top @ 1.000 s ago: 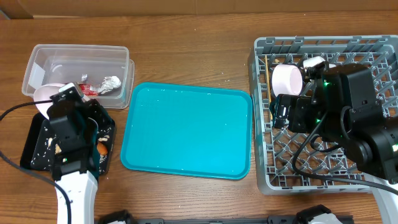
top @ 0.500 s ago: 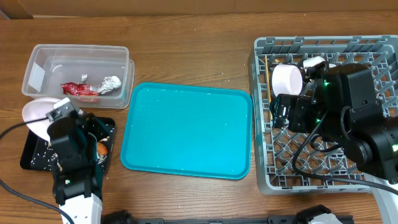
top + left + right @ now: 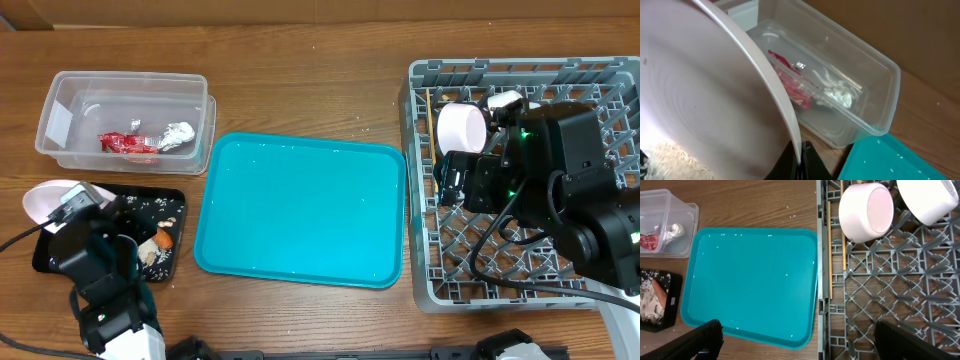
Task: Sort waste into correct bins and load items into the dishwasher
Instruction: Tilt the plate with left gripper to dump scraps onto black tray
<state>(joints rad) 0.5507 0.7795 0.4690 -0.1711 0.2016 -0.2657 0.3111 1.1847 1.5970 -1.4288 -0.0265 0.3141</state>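
The left arm (image 3: 95, 265) is blocky black over a white link, with a black cable. The right arm (image 3: 570, 170) is black, seemingly green-lit.
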